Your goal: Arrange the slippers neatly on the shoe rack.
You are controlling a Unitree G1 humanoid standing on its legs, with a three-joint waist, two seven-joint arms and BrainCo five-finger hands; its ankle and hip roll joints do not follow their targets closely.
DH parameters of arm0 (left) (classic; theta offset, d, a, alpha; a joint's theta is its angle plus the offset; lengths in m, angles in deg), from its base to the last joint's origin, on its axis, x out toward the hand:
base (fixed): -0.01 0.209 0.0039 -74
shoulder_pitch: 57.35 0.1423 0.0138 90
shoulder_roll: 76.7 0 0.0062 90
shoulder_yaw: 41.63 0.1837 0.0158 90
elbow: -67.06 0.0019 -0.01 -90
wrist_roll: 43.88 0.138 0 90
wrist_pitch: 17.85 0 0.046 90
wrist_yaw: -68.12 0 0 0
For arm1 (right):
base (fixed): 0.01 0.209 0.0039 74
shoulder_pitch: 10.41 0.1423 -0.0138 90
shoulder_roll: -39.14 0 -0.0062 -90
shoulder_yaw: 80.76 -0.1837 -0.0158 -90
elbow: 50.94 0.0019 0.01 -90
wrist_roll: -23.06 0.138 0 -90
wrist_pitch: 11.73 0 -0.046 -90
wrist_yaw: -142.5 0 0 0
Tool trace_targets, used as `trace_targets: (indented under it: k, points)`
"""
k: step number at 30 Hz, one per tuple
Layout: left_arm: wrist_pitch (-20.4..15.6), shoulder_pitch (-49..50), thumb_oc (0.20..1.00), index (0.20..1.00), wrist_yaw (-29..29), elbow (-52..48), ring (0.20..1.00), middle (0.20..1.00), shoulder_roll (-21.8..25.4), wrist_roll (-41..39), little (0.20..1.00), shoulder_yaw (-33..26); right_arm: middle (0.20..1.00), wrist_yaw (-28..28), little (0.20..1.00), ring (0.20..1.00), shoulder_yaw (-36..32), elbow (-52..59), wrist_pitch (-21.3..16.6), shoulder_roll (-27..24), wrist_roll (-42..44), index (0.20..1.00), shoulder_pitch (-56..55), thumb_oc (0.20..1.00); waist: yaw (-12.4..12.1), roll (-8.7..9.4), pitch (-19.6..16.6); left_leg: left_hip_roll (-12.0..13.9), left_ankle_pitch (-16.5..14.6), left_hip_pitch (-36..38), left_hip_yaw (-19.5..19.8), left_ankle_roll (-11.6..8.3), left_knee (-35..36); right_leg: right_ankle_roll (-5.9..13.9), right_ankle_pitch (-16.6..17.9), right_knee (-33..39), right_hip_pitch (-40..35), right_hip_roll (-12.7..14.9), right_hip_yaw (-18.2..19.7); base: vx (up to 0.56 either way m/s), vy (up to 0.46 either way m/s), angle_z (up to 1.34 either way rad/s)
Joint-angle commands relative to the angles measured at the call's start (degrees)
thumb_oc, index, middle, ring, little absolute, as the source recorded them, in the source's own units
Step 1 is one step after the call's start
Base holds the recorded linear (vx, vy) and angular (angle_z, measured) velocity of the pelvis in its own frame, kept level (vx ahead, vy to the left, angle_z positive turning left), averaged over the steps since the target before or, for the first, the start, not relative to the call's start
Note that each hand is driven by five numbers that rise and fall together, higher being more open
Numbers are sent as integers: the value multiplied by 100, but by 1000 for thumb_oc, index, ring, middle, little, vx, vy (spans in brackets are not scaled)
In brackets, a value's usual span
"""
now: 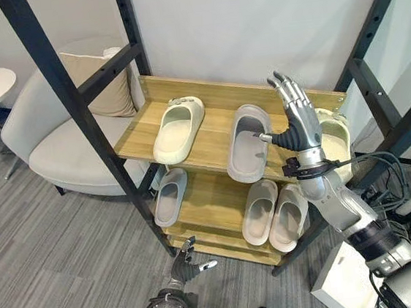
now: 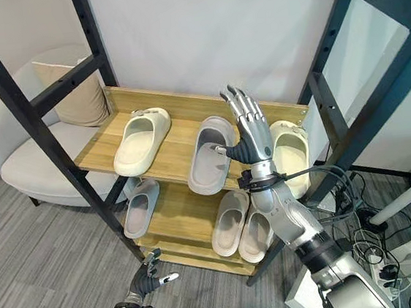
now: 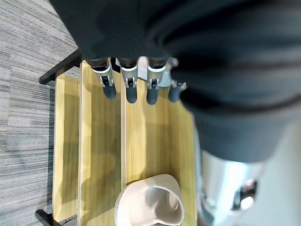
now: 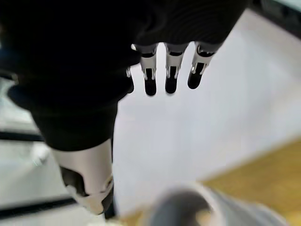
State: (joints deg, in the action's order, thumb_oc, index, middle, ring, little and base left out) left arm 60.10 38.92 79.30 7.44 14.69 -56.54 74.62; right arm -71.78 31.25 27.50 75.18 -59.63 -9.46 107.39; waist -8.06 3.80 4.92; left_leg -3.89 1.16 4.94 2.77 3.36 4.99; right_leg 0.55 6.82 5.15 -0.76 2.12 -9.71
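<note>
The shoe rack (image 1: 189, 137) is seen at the centre of the head views, with wooden shelves in a black frame. On the top shelf, a cream slipper (image 1: 178, 129) lies at the left, a grey slipper (image 1: 247, 142) at the middle, and a second cream slipper (image 1: 336, 140) at the right edge. On the lower shelf, a grey slipper (image 1: 169, 196) is placed at the left and a pair of beige slippers (image 1: 275, 214) at the right. The right hand (image 1: 299, 118) is raised above the top shelf, between the middle and right slippers, fingers straight and spread, holding nothing. The left hand (image 1: 186, 268) is seen at the bottom centre, fingers relaxed and empty. An armchair (image 1: 56, 133) stands at the left.
</note>
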Motion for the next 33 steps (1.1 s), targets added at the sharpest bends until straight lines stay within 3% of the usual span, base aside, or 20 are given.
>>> trace_targets:
  k: [1,15,16,20,27,30,33]
  points:
    - [-327,-432,1000,1000,-71,-77,1000,1000,-14,-238,1000,-57,1000,-99,1000,1000,-79,238,17,-234,97,1000,453,1000,-118,27,150,114,-666,-54,460,25,1,352,-1046,-15,-756,162,-208,25,25,4]
    - [-336,-320,1000,1000,-149,-34,1000,1000,75,-421,1000,-149,1000,-114,1000,1000,216,-1654,503,-292,74,1000,1132,1000,-432,48,193,67,-629,-111,651,-14,1,356,-1089,-15,-757,193,-408,8,10,7]
    - [-335,-315,1000,1000,-148,-47,1000,1000,77,-437,1000,-143,583,-106,583,583,225,-1722,512,-287,143,583,1176,583,-433,48,188,67,-626,-115,655,-17,1,354,-1093,-15,-756,193,-413,-11,3,15]
    - [-308,-327,1000,1000,-101,-21,1000,1000,54,-517,1000,-124,200,-8,200,200,273,-1952,545,-243,416,200,1329,200,-412,57,193,67,-624,-115,661,-28,1,341,-1097,-15,-768,189,-409,-9,0,4]
    - [-254,-303,1000,1000,-78,36,1000,1000,25,-558,1000,-141,200,163,200,200,293,-2022,558,-197,623,200,1365,200,-315,34,175,76,-625,-95,665,-40,1,317,-1110,-15,-780,186,-409,-5,0,0]
    - [-204,-337,1000,1000,-26,8,1000,1000,14,-679,1000,-117,200,193,200,200,132,-2296,617,-34,1221,200,1476,200,-254,33,162,78,-621,-114,647,-48,1,297,-1106,-15,-752,175,-395,-40,-4,0]
    - [-105,-354,1000,1000,42,-7,1000,1000,10,-686,1000,-188,200,-31,200,200,-214,-1575,340,240,2056,200,1141,200,-191,-15,171,83,-621,-114,614,-46,1,291,-1102,-15,-733,168,-362,0,0,0]
